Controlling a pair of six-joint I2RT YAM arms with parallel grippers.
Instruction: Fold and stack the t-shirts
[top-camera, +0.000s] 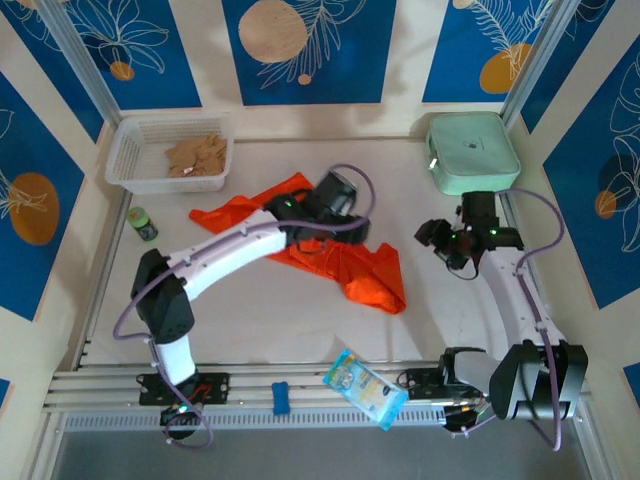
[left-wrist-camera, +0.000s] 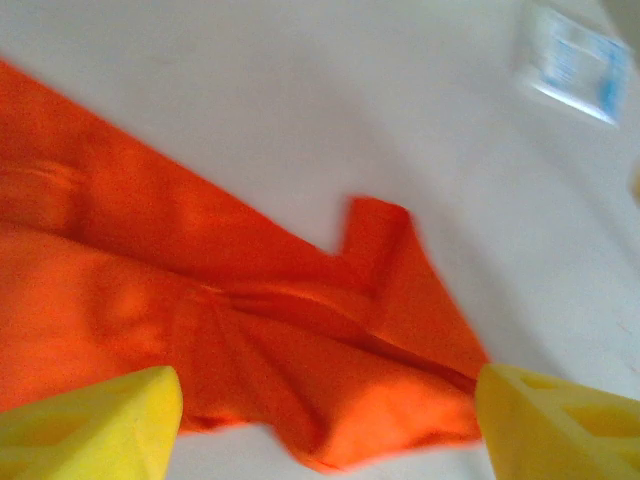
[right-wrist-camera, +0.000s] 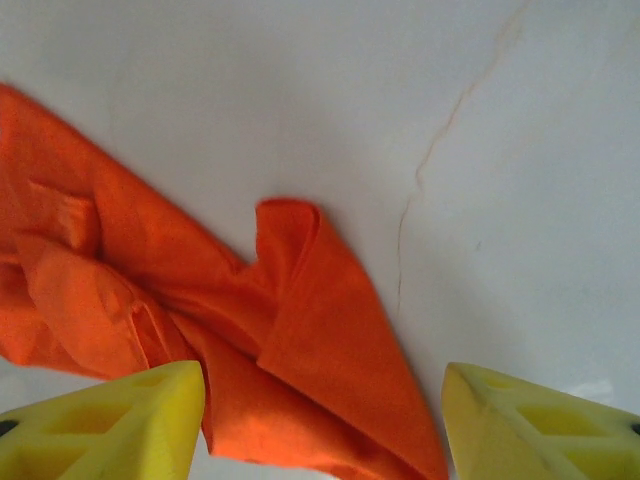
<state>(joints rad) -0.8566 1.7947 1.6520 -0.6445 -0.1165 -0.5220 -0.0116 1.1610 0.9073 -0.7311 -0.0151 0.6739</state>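
While the job is to fold and stack, we see little of that done so far. At the far left a white basket (top-camera: 120, 165) holds some brown scraps, and a small green can (top-camera: 143, 222) stands just in front of it; neither looks to be part of the work. Moving inward, the left gripper (left-wrist-camera: 330, 420) hangs over the t-shirt (top-camera: 350, 272), its yellow fingers (left-wrist-camera: 90, 420) spread wide with nothing between them; the cloth lies on the table under them, not held. From the left wrist the t-shirt (left-wrist-camera: 150, 300) shows a long flat band running off to the left and a bunched, doubled-over corner near the fingers. From above it lies mid-table as a loose diagonal heap, one end toward the basket and the other crumpled toward the near side. A blue-and-white packet (top-camera: 365, 388) lies at the near edge, apart from the cloth. Further right, the right gripper (right-wrist-camera: 320, 420) stands partly open and empty, above the shirt's right end, where a flap (right-wrist-camera: 310, 300) has turned over on itself. At the far right sits the mint-green case (top-camera: 470, 150), well apart. We judge the task to be at an early stage: we count one shirt, rumpled, with no neat fold and no stack, so flattening, folding and stacking all remain.
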